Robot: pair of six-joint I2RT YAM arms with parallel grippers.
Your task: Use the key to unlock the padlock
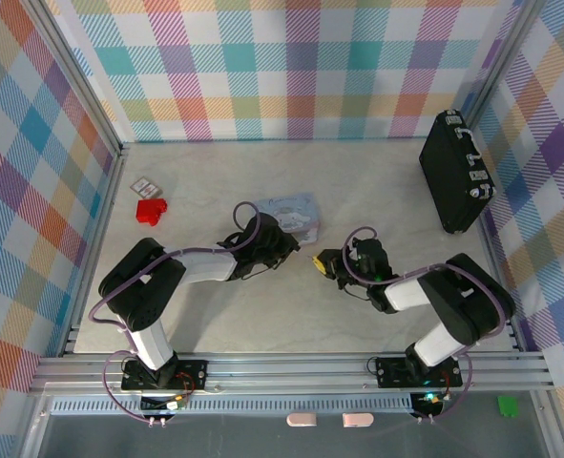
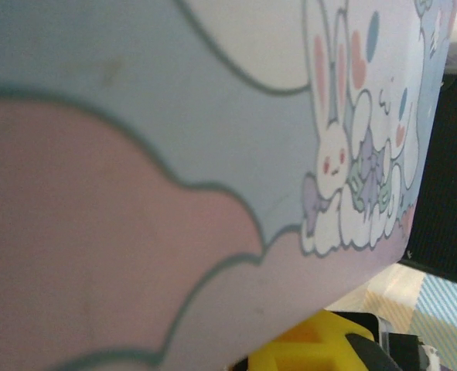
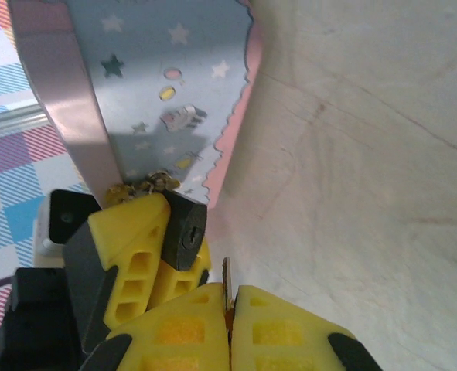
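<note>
The padlock (image 3: 183, 232) is a small dark block with its keyhole facing the right wrist camera. My left gripper (image 1: 283, 243) is shut on it, one yellow finger (image 3: 127, 247) on each side. It hangs at the edge of the pale blue tin (image 1: 296, 212), and its shackle is hidden against the tin's brassy clasp (image 3: 147, 185). My right gripper (image 3: 230, 297) is shut on the key (image 3: 226, 272). The thin blade sticks up between the pads, just right of and below the keyhole and not touching it. In the left wrist view the tin's bunny lid (image 2: 213, 154) looms close above a yellow finger (image 2: 313, 349).
A red block (image 1: 151, 210) and a small card (image 1: 143, 185) lie at the far left. A black case (image 1: 458, 172) stands at the right wall. Bare tabletop (image 3: 367, 193) stretches right of the key. Plaid walls enclose the table.
</note>
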